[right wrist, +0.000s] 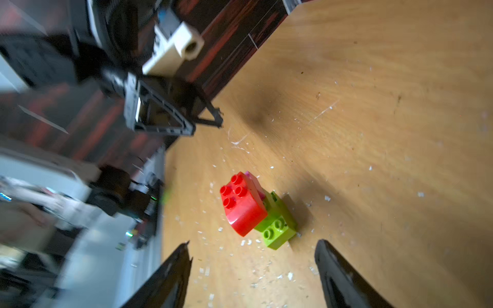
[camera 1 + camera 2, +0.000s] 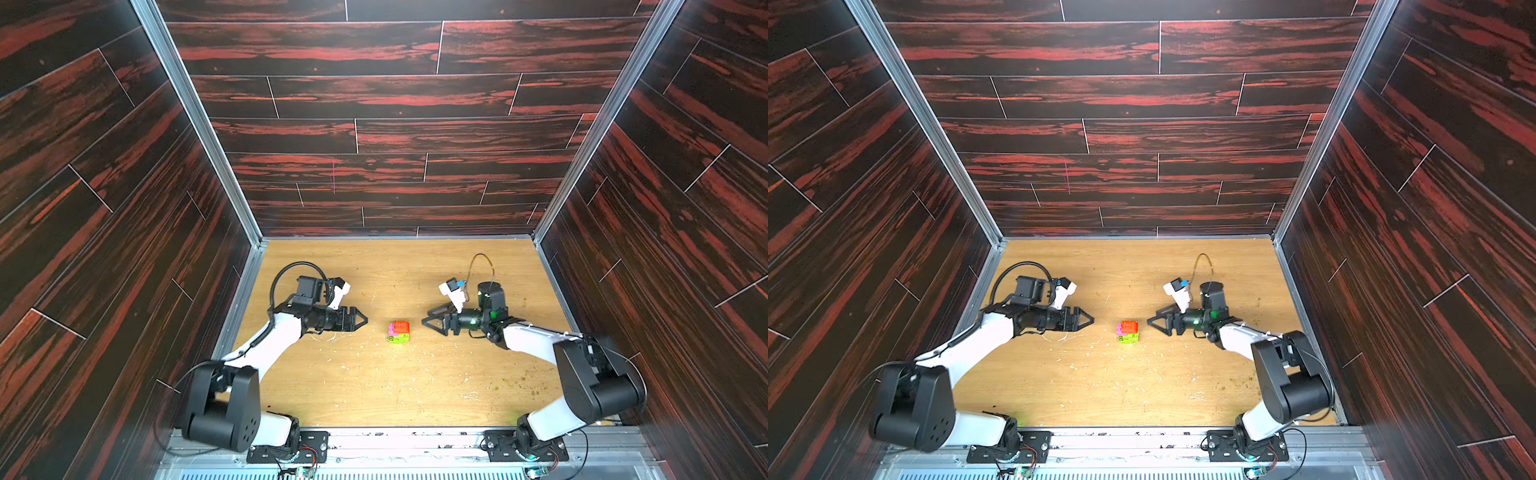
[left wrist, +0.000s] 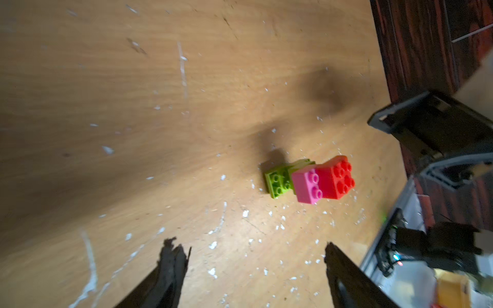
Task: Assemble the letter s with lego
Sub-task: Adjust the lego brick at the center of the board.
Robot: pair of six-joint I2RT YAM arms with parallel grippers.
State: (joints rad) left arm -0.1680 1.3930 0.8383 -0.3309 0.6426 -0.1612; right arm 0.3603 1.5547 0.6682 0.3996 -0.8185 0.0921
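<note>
**Desk:** What sits closest to the lens?

**Photographer:** A metal rail [image 2: 415, 434] along the near edge, carrying both arm bases. Behind it lies the scuffed wooden table [image 2: 415, 386], flecked with white chips.

**Desk:** And the grippers?

**Photographer:** They face each other at mid-table. The left gripper [image 2: 363, 320] has its jaws spread wide with nothing between them. The right gripper [image 2: 427, 316] is released as well and holds nothing. Both wrist views show bare wood between the fingertips.

**Desk:** Where is the build?

**Photographer:** The letter s [image 2: 399, 331] rests on the table between the two grippers and touches neither. It appears in both top views. The red brick [image 3: 336, 177] and the pink brick [image 3: 306, 186] sit side by side on top. The lime green bricks [image 1: 277, 232] lie underneath and jut out on the near side.

**Desk:** And behind all that?

**Photographer:** The back wall [image 2: 395, 124], panelled in dark boards with red streaks, closes off the cell.
</note>
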